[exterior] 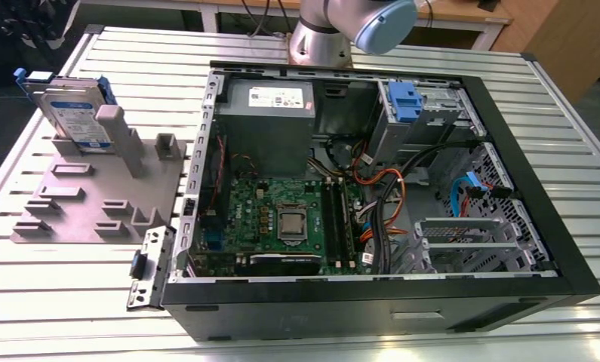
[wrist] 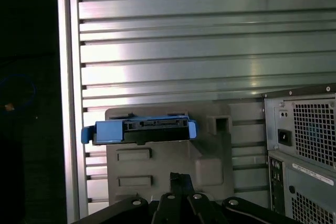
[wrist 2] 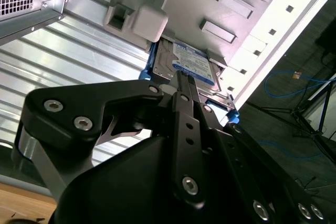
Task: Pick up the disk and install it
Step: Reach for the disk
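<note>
Black-linked, the hand (wrist 2: pixel 182 98) was pointed toward the disk (wrist 2: pixel 195 66), which was propped on edge in a grey fixture (exterior: pixel 88 204) on the worktop (exterior: pixel 58 302), presumably to be gripped easily; whether the hand was clenched could not be told.

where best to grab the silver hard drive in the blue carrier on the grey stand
Probably its upper half, pinched across the two flat faces, coming from above: the silver-grey hard drive stands on edge in the grey slotted stand, top free.

disk (exterior: pixel 76 113) upright in grey holder (exterior: pixel 88 200), open computer case (exterior: pixel 380 204) beside it
</note>
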Controlling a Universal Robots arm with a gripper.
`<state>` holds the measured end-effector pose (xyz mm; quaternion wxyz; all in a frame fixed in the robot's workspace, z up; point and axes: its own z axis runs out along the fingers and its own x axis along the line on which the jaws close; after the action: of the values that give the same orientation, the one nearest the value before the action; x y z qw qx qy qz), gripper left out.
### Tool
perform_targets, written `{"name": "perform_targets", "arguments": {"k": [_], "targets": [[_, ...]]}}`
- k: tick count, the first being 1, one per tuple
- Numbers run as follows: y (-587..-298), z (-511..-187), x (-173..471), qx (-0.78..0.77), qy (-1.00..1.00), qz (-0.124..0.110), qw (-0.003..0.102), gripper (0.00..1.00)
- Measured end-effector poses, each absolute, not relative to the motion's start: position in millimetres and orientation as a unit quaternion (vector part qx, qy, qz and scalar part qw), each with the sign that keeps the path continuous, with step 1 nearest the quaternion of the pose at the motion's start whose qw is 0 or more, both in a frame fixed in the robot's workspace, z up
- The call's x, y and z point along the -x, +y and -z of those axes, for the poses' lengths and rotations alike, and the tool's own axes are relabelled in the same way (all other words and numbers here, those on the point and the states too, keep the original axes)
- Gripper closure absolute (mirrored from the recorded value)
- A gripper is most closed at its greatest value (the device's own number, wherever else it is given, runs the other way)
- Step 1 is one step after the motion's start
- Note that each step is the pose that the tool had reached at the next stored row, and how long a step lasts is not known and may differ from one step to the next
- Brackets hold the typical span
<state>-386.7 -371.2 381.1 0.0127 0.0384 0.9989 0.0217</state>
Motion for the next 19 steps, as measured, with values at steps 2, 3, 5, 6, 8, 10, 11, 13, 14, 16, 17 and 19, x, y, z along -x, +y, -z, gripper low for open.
{"name": "perform_targets", "arguments": {"k": [2, 3, 5, 6, 8, 10, 11, 13, 14, 16, 17, 19], "targets": [[-371, -381, 387, -0.038, 0.999, -0.022, 0.013, 0.89], [-371, -381, 387, -0.038, 0.999, -0.022, 0.013, 0.89], [-371, -381, 387, -0.038, 0.999, -0.022, 0.013, 0.89], [-371, -381, 387, -0.038, 0.999, -0.022, 0.013, 0.89], [-371, -381, 387, -0.038, 0.999, -0.022, 0.013, 0.89], [-371, -381, 388, -0.038, 0.999, -0.022, 0.013, 0.89], [-371, -381, 388, -0.038, 0.999, -0.022, 0.013, 0.89], [-371, -381, 391, -0.038, 0.999, -0.022, 0.013, 0.89], [-371, -381, 392, -0.038, 0.999, -0.022, 0.013, 0.89], [-371, -381, 396, -0.038, 0.999, -0.022, 0.013, 0.89], [-371, -381, 397, -0.038, 0.999, -0.022, 0.013, 0.89], [-370, -381, 400, -0.038, 0.999, -0.022, 0.013, 0.89]]}}
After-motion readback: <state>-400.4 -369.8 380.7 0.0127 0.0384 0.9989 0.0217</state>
